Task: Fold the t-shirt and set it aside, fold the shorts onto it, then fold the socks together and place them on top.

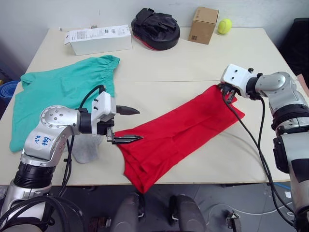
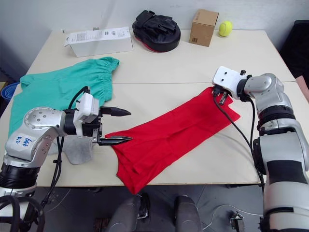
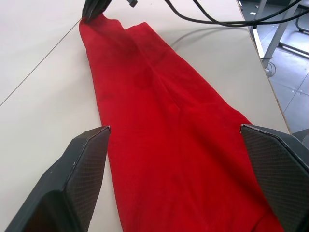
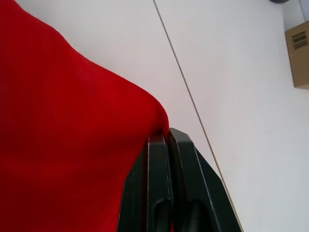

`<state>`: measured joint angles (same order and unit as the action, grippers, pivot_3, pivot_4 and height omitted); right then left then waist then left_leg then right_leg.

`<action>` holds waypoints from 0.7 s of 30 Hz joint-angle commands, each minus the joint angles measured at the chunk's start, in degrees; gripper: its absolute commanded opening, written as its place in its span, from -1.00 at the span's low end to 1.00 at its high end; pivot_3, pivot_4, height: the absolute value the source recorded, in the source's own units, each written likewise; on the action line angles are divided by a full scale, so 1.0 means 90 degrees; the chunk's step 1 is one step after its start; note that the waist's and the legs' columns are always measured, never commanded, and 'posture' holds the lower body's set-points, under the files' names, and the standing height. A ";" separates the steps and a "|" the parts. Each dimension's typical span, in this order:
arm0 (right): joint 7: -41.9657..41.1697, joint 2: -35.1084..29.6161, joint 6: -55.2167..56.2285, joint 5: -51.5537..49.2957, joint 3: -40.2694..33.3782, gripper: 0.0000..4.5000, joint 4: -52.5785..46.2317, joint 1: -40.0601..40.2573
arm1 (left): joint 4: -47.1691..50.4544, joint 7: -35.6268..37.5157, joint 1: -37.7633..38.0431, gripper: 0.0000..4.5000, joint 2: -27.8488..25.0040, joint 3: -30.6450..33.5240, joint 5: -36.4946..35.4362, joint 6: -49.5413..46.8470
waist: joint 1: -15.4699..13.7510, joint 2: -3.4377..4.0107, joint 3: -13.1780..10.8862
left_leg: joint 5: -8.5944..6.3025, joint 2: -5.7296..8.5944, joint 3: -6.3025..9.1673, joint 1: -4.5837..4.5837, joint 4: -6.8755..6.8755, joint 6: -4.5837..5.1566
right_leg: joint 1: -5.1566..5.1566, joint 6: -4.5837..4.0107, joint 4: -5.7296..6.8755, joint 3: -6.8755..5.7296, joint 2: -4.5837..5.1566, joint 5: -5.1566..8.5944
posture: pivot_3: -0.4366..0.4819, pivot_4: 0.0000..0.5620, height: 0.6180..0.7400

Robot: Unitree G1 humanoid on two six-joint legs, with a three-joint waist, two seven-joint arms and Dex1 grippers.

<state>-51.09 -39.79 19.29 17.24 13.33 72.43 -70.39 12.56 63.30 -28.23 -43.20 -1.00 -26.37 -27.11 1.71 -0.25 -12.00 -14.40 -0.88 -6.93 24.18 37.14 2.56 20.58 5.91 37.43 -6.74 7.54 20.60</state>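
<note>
Pinching t-shirt (image 1: 183,126), right fingers (image 4: 166,193) closed.

We see bare counter (image 1: 193,67) beyond the t-shirt (image 1: 178,130); farther back the white box (image 1: 99,39), black pad (image 1: 155,28) and cardboard box (image 1: 203,24) block passage.

Table (image 1: 193,63): beige, seamed across
Near side: t-shirt (image 1: 174,133), shorts (image 1: 63,94), sock (image 1: 87,150)
Far edge held: white box (image 1: 99,38), black pad (image 1: 155,28), cardboard box (image 1: 203,24), tennis ball (image 1: 224,26)
</note>
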 commanded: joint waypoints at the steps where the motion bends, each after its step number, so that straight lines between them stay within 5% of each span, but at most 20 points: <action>1: 0.0019 -0.0082 0.0145 -0.0007 -0.0091 -0.99 -0.0047 -0.0098 | 0.0034 -0.0015 -0.0034 1.00 0.0009 0.0085 -0.0004 0.0130 | 0.0006 0.0000 0.0000 | 0.0000 0.0000 0.0000 0.0000 0.0000 0.0000 | 0.0000 0.0000 0.0000 0.0000 -0.0001 0.0000 | -0.05 -0.47 1.00; 5: -0.0046 -0.0143 0.0243 0.0050 -0.0058 -0.73 -0.0084 -0.0055 | -0.0055 0.0016 -0.0091 1.00 0.0034 0.0022 0.0037 0.0194 | 0.0007 0.0000 0.0000 | 0.0000 0.0000 0.0000 0.0000 0.0000 0.0000 | 0.0001 0.0000 0.0001 0.0001 -0.0001 0.0000 | -0.05 -0.47 1.00; 11: -0.0079 -0.0249 0.0542 0.0046 -0.0137 0.16 -0.0206 0.0109 | -0.0245 0.0091 -0.0205 1.00 0.0052 -0.0093 0.0142 0.0308 | 0.0001 0.0000 0.0000 | 0.0000 0.0000 -0.0001 0.0000 0.0000 0.0000 | 0.0001 0.0000 0.0002 0.0001 -0.0001 0.0000 | -0.05 -0.47 1.00; 21: -0.1121 -0.1618 0.2175 -0.0634 -0.0562 0.16 -0.1425 0.1609 | -0.2394 0.0677 -0.1057 1.00 0.0045 -0.0896 0.1070 0.0582 | -0.0037 -0.0001 0.0000 | 0.0003 0.0008 -0.0005 -0.0001 0.0001 0.0006 | -0.0002 0.0001 0.0002 -0.0001 -0.0008 0.0000 | -0.05 -0.47 1.00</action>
<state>-60.20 -52.35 35.55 13.15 10.01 62.49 -57.07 -6.71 68.01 -35.81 -42.78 -8.52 -17.94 -23.17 1.37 -0.26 -12.00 -14.36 -0.81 -6.99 24.18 37.16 2.62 20.58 5.92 37.46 -6.74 7.47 20.60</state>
